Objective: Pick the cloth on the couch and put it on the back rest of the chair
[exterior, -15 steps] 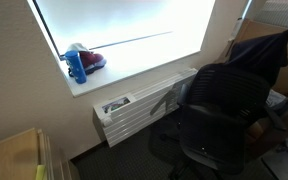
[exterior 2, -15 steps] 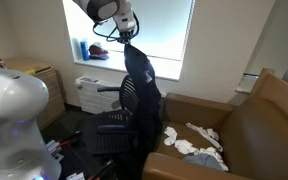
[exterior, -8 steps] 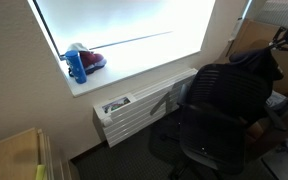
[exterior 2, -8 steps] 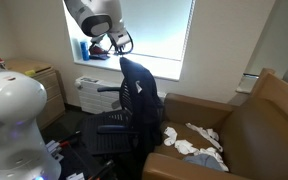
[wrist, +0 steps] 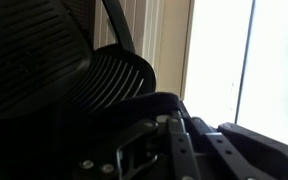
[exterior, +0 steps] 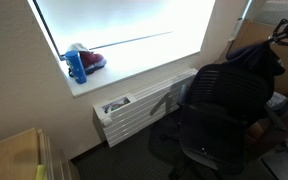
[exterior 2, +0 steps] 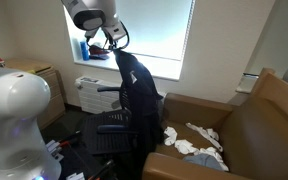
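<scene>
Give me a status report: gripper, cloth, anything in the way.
Gripper just above the chair top, shut on the cloth. Cloth draped over the back rest, off the couch. Nothing seen blocking.

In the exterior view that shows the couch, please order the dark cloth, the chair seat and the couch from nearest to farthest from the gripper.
1. dark cloth, hanging just below the gripper.
2. chair seat, lower down, beneath the cloth.
3. couch, beyond the chair, on the side away from the window.
</scene>
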